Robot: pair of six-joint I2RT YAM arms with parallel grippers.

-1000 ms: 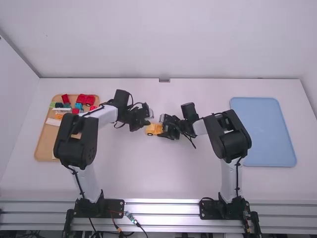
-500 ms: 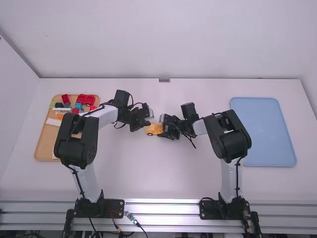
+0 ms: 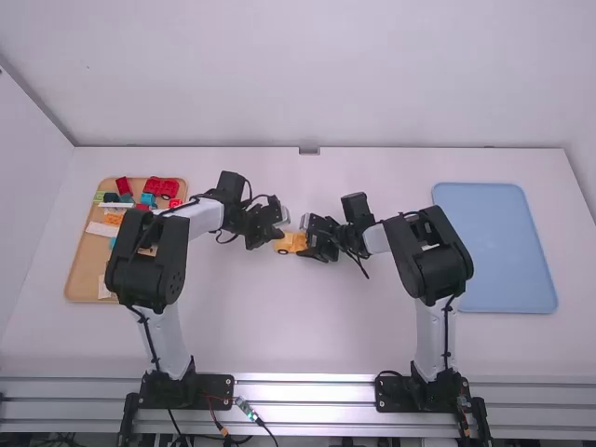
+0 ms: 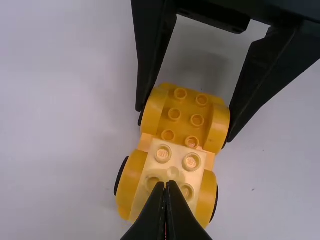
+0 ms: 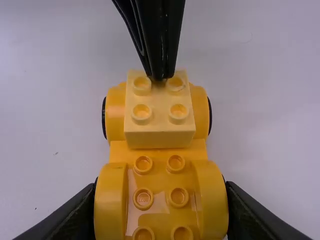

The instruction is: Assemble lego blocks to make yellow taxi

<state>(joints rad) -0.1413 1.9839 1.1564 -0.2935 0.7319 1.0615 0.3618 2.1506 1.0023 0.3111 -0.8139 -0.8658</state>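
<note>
Yellow toy car (image 3: 290,242) sits upright on the bench (image 3: 279,326), between the two arms. The right pincer (image 3: 304,244) is clamped across its right end, one finger against each side. A pale yellow block (image 5: 160,112) is mounted on the car's left part, studs up. The left pincer (image 3: 280,235) has its fingers together, tips at the block's top. At far left, a wooden tray (image 3: 86,256) holds coloured pieces (image 3: 161,187); a blue tray (image 3: 494,247) lies at right.
</note>
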